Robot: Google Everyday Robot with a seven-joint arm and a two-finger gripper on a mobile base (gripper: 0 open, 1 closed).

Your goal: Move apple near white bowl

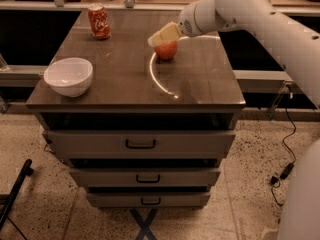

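Apple (pixel 166 51) up top in the middle, on the tabletop (pixel 125 81). Right above it, maybe touching, the claw (pixel 154 40); cannot tell if apart or together. White bowl (pixel 68 76) well apart, at the left. Red can (pixel 99 21) upper left.

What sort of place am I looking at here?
Probably a robot test lab or workshop: a drawer cabinet serves as the table, a cable lies on the speckled floor, and a white arm reaches in, its end effector at the apple.
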